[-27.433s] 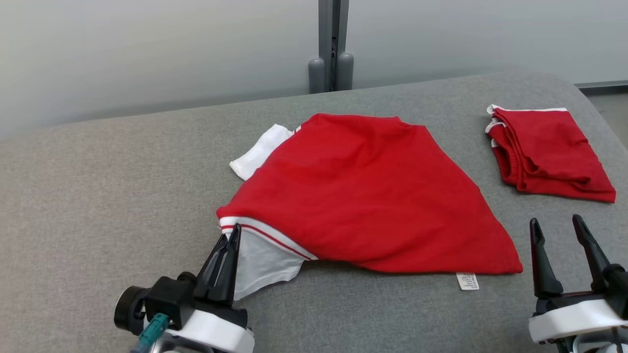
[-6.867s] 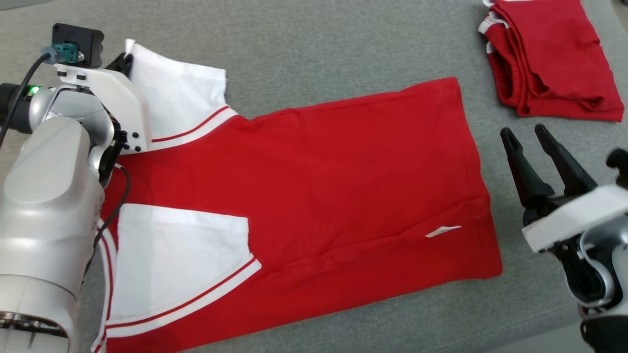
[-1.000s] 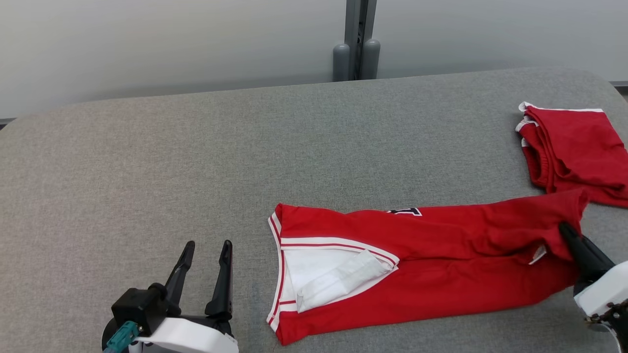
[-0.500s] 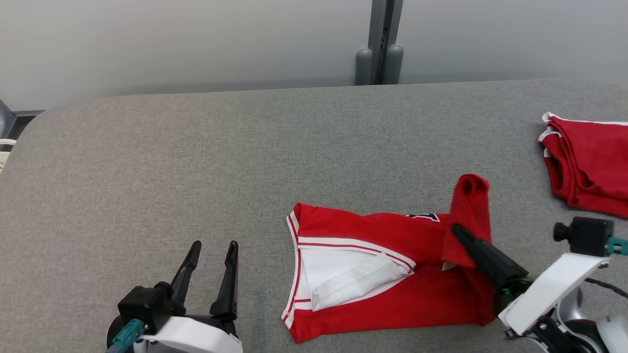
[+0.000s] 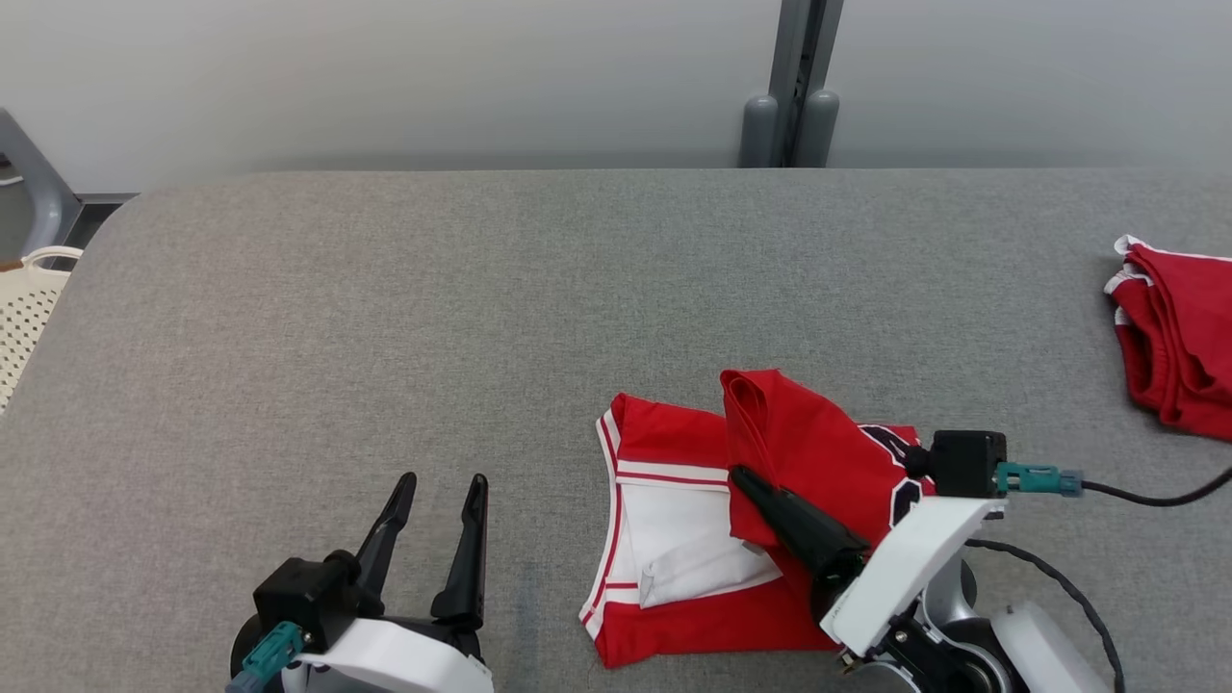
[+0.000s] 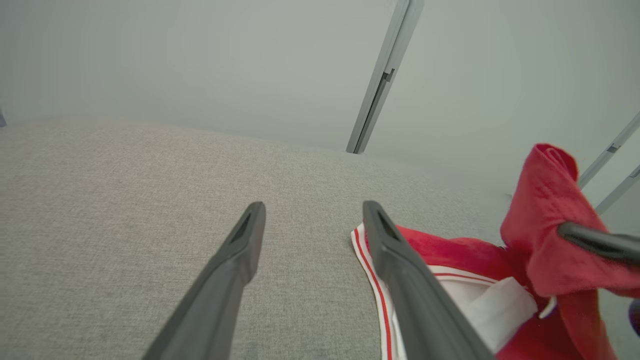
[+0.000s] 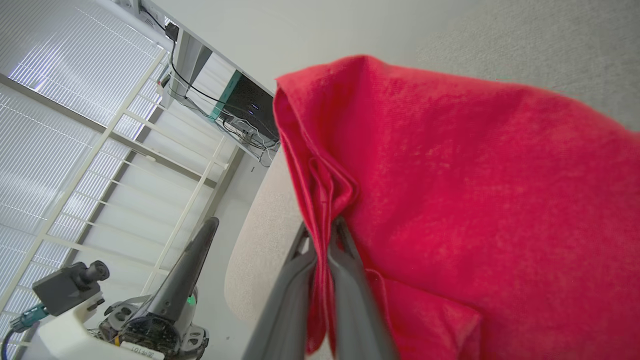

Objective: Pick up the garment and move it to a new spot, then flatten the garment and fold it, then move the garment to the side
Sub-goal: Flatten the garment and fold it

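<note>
A red garment [image 5: 808, 452] with white and red trim is seen lying on the grey counter [image 5: 385, 318], towards the near edge and right of the middle. Part of it is laid flat, with a white panel [image 5: 674, 520] exposed on its left half and a striped edge facing the left claw. The other part is raised off the counter and doubled over the flat part, towards the left.

That raised fold is gripped by the right claw [image 5: 741, 474], whose two dark fingers are pressed together on the cloth. In the right wrist view the red fabric [image 7: 475, 200] is shown pinched between the fingers of this claw [image 7: 322, 227] and draped to the right of them. Dark marks on the garment's right side, partly hidden behind the wrist camera, are perhaps lettering; they cannot be read.

The left claw [image 5: 441, 481] is held low near the front edge of the counter, just left of the garment, apart from it. Its fingers are spread wide and nothing is held between them. In the left wrist view bare grey counter is framed by this claw [image 6: 314, 205], with the lifted fold [image 6: 545, 200] seen at the right and a finger [image 6: 600, 242] of the right claw across it.

A second red garment [image 5: 1174, 337] lies folded at the counter's far right edge, well apart. A pale perforated basket [image 5: 24, 308] is seen beyond the left end, and a grey post [image 5: 794, 87] against the wall behind.
</note>
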